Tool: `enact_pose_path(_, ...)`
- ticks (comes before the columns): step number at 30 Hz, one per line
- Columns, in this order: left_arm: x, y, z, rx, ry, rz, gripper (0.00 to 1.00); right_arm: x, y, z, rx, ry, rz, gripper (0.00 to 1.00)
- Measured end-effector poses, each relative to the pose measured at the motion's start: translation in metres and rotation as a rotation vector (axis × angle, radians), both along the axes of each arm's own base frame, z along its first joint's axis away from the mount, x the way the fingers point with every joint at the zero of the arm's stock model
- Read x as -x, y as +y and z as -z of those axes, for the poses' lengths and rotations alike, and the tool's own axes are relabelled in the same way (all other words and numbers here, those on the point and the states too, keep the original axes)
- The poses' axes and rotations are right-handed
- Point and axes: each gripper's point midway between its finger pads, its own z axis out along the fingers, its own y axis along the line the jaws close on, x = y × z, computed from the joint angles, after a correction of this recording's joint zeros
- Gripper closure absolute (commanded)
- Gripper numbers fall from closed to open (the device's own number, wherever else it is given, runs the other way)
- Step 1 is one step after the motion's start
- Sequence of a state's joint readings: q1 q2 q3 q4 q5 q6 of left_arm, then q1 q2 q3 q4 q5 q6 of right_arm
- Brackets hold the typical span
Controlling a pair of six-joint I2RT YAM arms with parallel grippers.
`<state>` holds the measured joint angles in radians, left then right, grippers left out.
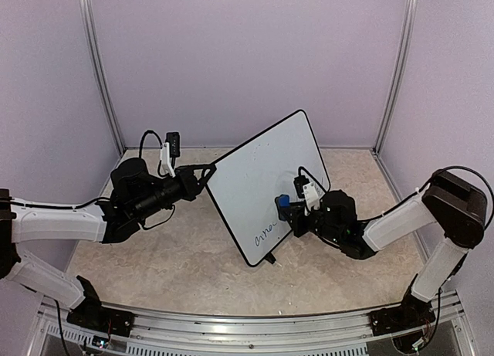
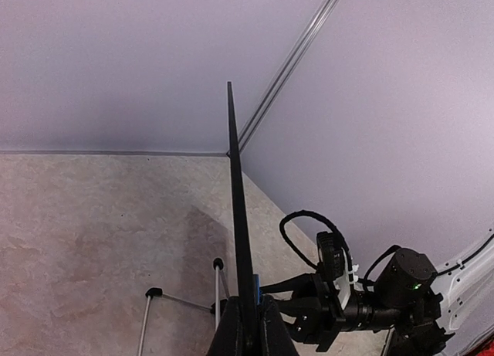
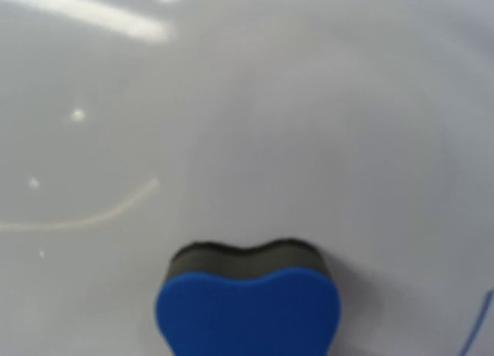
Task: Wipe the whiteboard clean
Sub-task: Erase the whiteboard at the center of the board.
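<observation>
Large glossy white rectangular whiteboard [image 1: 262, 178], thin black rim, rounded corners, stands tilted near mid-table, one corner down toward the arms and the far corner up toward the back wall. Left gripper [image 2: 248, 334] is clamped on the board's left edge, a finger either side of the rim. From that wrist the board reads as a thin black line, edge-on. Right gripper [image 1: 296, 214] is part open around a small two-lobed eraser [image 3: 248, 310] with a blue plastic back and black felt face, the felt laid against the white face. Its fingers do not show in its own wrist view, so the depth of the grip cannot be told. Dark blue handwriting [image 1: 265, 232] sits low on the board, just below the eraser in the overhead view, not yet wiped.

Risks, as judged:
- The board is pinched at one edge only, so a hard sideways push from the eraser could pivot it, flex it or work it out of the left fingers.
- The thin wire stand legs [image 2: 153, 293] look unlikely to resist much.
- Too light a press and the felt may skate on the gloss and leave ink. A faint pale arc [image 3: 93, 213] on the face may be such residue.
- A stroke carried off the lower edge could snag the eraser on the rim.

Surface: table [image 1: 154, 255] is pale mottled beige, stone-like and matte. Room: plain lilac walls [image 1: 247, 55] on three sides, silver upright posts [image 1: 99, 70] at the back corners, and overhead light glaring on the board.
</observation>
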<state>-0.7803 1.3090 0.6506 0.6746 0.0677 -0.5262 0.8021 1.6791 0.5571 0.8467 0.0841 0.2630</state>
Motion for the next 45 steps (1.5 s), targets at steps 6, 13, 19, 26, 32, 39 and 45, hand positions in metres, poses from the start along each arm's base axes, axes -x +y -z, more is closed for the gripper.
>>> enact_pose_path(6,0.000,0.000,0.000,0.002,-0.002,0.000,1.00,0.022,0.019,0.003,0.050,-0.040,-0.034,0.76)
enact_pose_path(13,0.000,0.002,0.000,0.004,-0.004,-0.003,1.00,0.046,0.040,0.006,0.086,-0.079,-0.077,0.76)
enact_pose_path(19,0.001,0.003,-0.002,0.001,-0.019,-0.001,1.00,0.071,0.064,0.009,0.111,-0.112,-0.142,0.76)
enact_pose_path(26,0.004,0.002,-0.005,-0.006,-0.044,0.017,1.00,0.087,0.077,0.012,0.116,-0.136,-0.176,0.76)
enact_pose_path(32,0.006,0.001,-0.006,-0.010,-0.059,0.032,1.00,0.085,0.075,0.011,0.119,-0.145,-0.145,0.76)
enact_pose_path(39,0.010,-0.002,-0.008,-0.014,-0.077,0.055,1.00,0.079,0.062,0.013,0.127,-0.137,-0.112,0.76)
enact_pose_path(45,0.010,-0.002,-0.009,-0.014,-0.079,0.057,1.00,0.049,0.026,0.014,0.143,-0.118,-0.006,0.76)
